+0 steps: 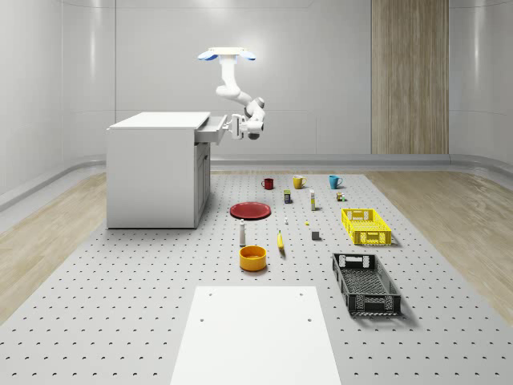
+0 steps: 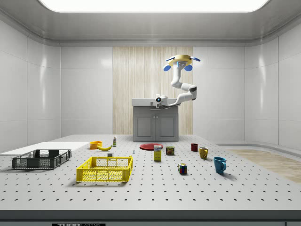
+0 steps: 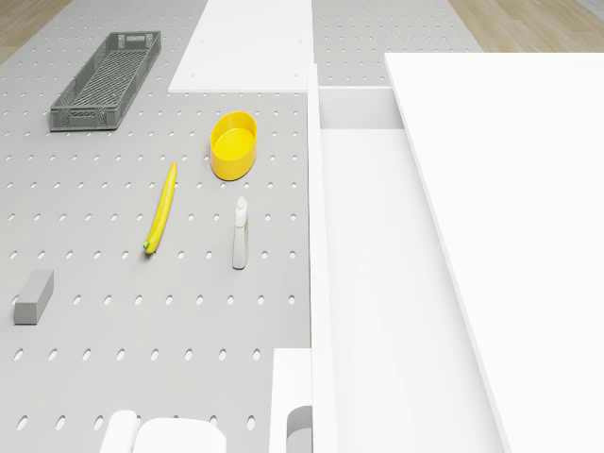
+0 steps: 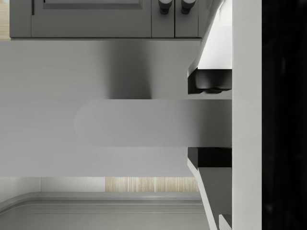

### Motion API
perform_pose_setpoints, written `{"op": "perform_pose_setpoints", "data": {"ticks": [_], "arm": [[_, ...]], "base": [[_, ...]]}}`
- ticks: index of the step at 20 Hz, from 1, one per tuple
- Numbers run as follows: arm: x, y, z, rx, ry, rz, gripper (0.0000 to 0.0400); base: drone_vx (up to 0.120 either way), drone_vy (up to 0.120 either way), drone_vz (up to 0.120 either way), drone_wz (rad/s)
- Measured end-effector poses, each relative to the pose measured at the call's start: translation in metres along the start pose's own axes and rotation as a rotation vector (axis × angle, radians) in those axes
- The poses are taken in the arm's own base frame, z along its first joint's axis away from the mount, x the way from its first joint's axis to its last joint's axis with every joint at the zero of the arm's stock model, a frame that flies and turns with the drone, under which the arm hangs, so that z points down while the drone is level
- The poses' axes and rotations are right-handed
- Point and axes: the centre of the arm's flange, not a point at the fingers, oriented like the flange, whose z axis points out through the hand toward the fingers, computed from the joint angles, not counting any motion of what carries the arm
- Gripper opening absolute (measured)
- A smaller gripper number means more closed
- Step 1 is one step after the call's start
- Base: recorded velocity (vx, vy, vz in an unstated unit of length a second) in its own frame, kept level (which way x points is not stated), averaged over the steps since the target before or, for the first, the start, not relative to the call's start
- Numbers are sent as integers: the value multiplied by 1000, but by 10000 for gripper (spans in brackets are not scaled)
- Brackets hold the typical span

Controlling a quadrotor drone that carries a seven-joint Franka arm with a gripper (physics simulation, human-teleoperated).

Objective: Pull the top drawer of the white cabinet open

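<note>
- The drone (image 1: pixel 228 54) hovers in the air just to the whole-scene view's right of the white cabinet (image 1: pixel 152 176), above the pegboard floor (image 1: pixel 120 305).
- Its arm bends down and back toward the cabinet, and the hand (image 1: pixel 233 127) is at the front of the top drawer (image 1: pixel 211 131).
- In the wrist view the two dark pads (image 4: pixel 209 81) sit on either side of the drawer's pale handle (image 4: pixel 132 122), so the hand is closed around that handle.
- The top drawer stands partly pulled out of the cabinet; the drone view looks into its white inside (image 3: pixel 377 283), and nothing can be seen lying in it.
- The yellow bowl (image 1: pixel 252 257) sits on the floor near the front, and its inside looks bare in the drone view.
- The yellow crate (image 1: pixel 365 225) and the dark crate (image 1: pixel 365 283) lie toward the whole-scene view's right, the dark one nearer; no contents can be made out in either.
- A red plate (image 1: pixel 251 210) lies beside the cabinet; a banana (image 1: pixel 280 241) and a small white bottle (image 1: pixel 242 233) stand near the bowl.
- Three mugs, red (image 1: pixel 268 183), yellow (image 1: pixel 297 182) and blue (image 1: pixel 334 181), line up at the far side.
</note>
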Motion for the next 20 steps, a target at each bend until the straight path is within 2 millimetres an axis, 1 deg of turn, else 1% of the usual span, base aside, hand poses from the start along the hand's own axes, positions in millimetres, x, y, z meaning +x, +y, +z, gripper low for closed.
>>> {"op": "perform_pose_setpoints", "data": {"ticks": [8,20], "arm": [[0,0,-14,-3,3,2,125],[0,0,-54,-3,3,-1,124]], "base": [[0,0,0,0],[0,0,0,0]]}}
